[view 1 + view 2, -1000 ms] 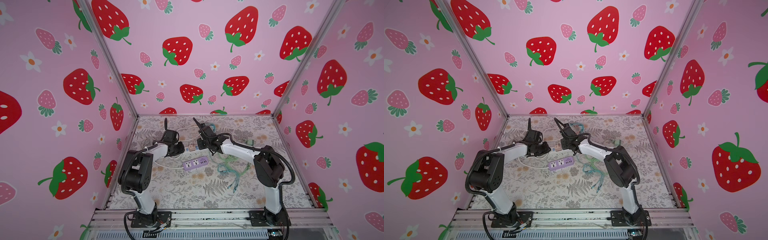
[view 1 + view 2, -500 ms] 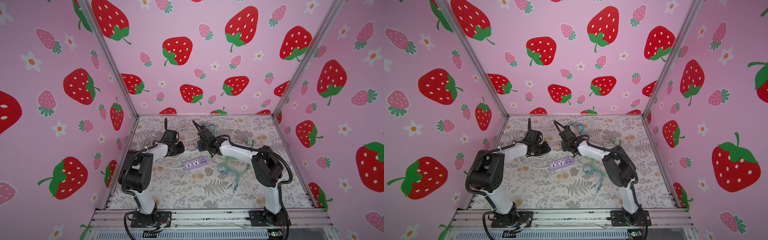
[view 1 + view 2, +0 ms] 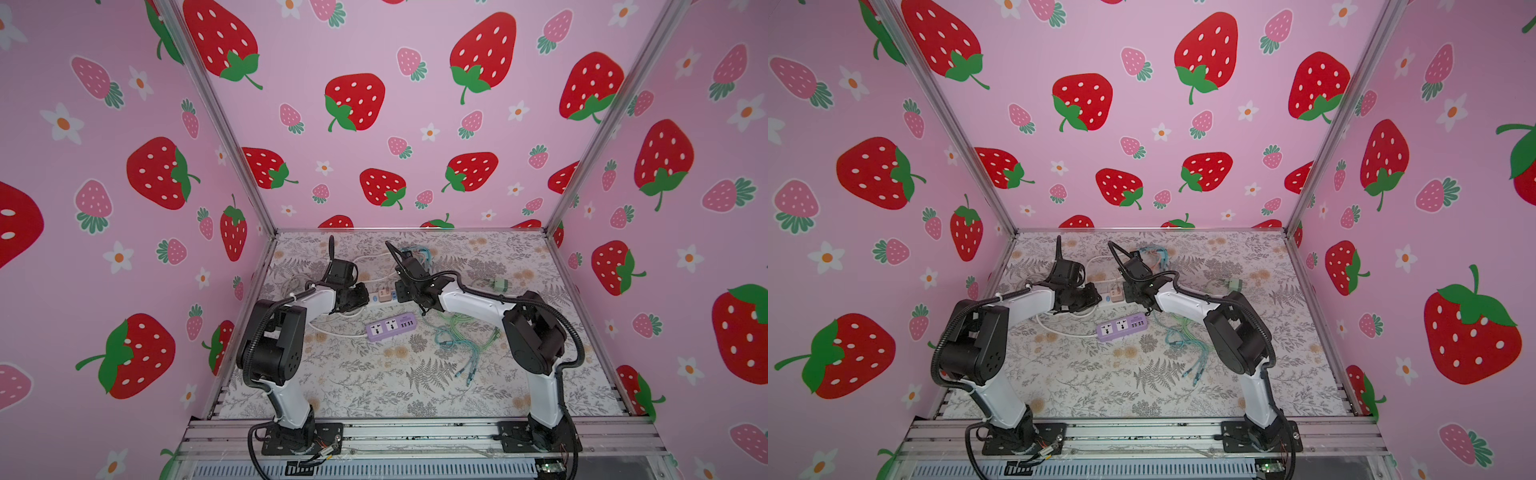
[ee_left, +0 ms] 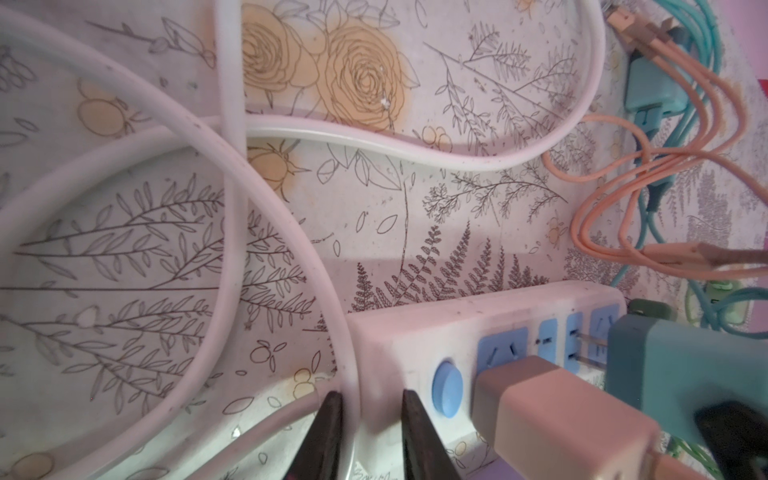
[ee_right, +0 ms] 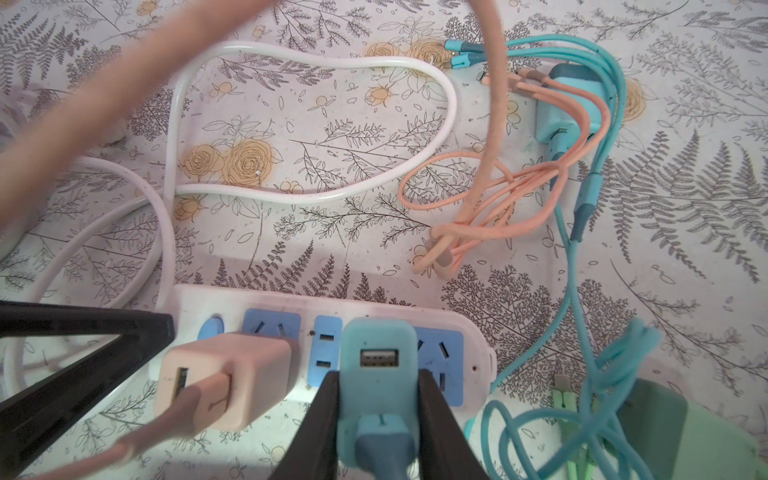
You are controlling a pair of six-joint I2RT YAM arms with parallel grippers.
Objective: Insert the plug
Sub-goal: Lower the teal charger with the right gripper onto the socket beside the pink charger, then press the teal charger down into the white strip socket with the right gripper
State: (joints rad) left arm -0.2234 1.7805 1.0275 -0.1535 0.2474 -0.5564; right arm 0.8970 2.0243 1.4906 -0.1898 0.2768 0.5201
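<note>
Insertion is partway. The right gripper [image 5: 378, 388] pinches the teal plug [image 5: 376, 361]. In the left wrist view its prongs [image 4: 592, 338] reach a blue socket [image 4: 573, 324] on the white strip [image 4: 415, 332], but bare metal shows, so the plug is not yet seated. The left gripper [image 4: 370, 401] is closed on the strip's cord end, bracing it. A pink charger [image 5: 224, 378] already sits in the neighbouring socket, beside the blue switch [image 4: 446, 388]. What is left, I judge, is a straight push home and then a release.

In a top view the strip lies at 12 o'clock from a purple strip [image 3: 390, 326], and green cables [image 3: 453, 328] sprawl at 4 o'clock from it. Everything rests on a floral mat [image 3: 374, 386], boxed in by pink strawberry walls [image 3: 374, 104].
</note>
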